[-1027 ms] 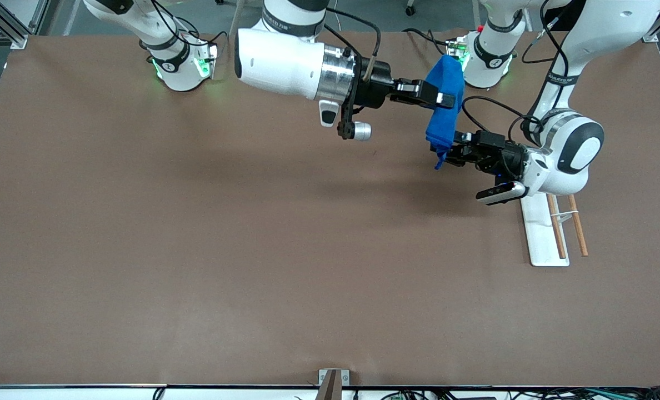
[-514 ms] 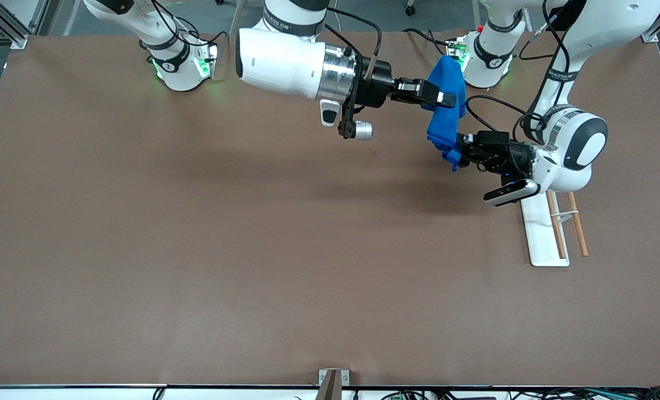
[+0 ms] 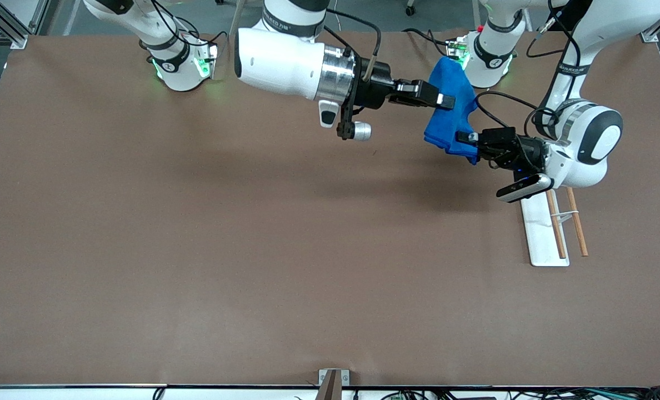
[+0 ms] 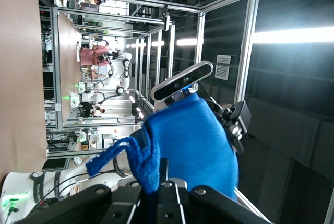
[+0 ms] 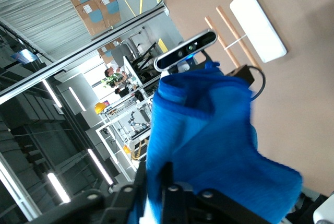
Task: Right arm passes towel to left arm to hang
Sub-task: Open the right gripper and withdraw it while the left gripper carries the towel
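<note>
The bright blue towel (image 3: pixel 448 119) hangs in the air between the two grippers, over the table near the left arm's base. My right gripper (image 3: pixel 446 100) is opening to let go of its upper part; in the right wrist view the towel (image 5: pixel 209 140) fills the space between the fingers of the right gripper (image 5: pixel 156 195). My left gripper (image 3: pixel 470 139) is shut on the towel's lower end, which is pulled sideways. In the left wrist view the cloth (image 4: pixel 193 145) bunches out of the left gripper (image 4: pixel 155 185), with a loose corner sticking out.
A hanging rack with a white base (image 3: pixel 542 236) and thin wooden rods (image 3: pixel 578 229) lies on the table under the left arm's wrist, nearer the front camera; it also shows in the right wrist view (image 5: pixel 258 25). The arm bases stand along the table's top edge.
My left gripper has moved toward the left arm's end of the table, drawing the towel's lower end with it. The towel now slants instead of hanging straight. The right gripper has barely moved.
</note>
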